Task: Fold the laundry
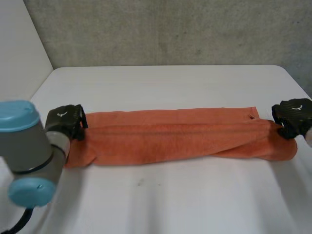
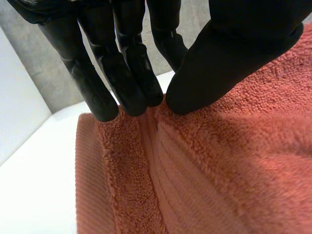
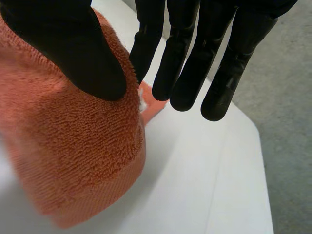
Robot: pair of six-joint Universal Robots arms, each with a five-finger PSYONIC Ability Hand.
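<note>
An orange towel [image 1: 175,136], folded into a long strip, lies across the white table [image 1: 170,87]. The left hand [image 1: 66,121] pinches the towel's left end between thumb and fingertips. The right hand [image 1: 292,116] seemingly pinches the towel's right end, thumb on top.

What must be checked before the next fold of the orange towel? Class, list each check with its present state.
1. Towel lies as a long strip on the table: ok.
2. Left hand pinches the towel's left end: ok.
3. Right hand is at the towel's right end: ok.
4. Right hand's grip is firm: cannot tell.
5. Layers lie flat and even: not ok, bunched near the right end.
</note>
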